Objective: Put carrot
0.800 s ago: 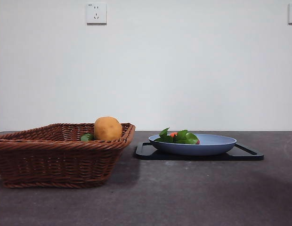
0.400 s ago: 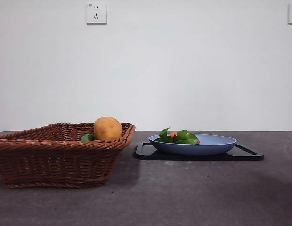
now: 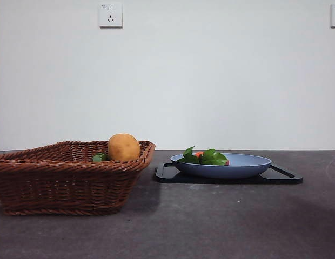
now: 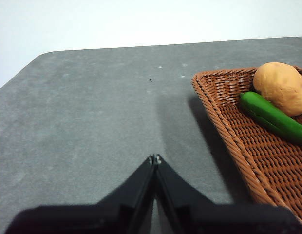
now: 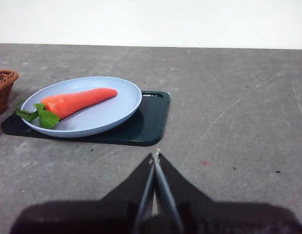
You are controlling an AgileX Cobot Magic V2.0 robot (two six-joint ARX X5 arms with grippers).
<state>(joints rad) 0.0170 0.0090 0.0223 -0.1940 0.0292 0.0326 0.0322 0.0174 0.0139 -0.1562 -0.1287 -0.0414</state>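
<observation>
A brown woven wicker basket (image 3: pixel 70 175) stands left, holding a rounded tan potato (image 3: pixel 124 147) and a green vegetable (image 4: pixel 273 117). Right of it, a dark tray (image 3: pixel 281 175) bears a pale blue plate (image 5: pixel 109 109); the orange carrot with green leaves (image 5: pixel 75 103) lies on it. Left gripper (image 4: pixel 155 158) and right gripper (image 5: pixel 156 155) are pinched closed, empty, apart from everything. Risk, I judge: gripping the slippery tapered body or the leaves could let the carrot slip.

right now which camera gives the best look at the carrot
The right wrist view: the carrot lies whole on the blue plate, orange body and green leaves both clear. The front view shows mostly its leaves and a bit of orange above the rim. The left wrist view does not show it.
</observation>
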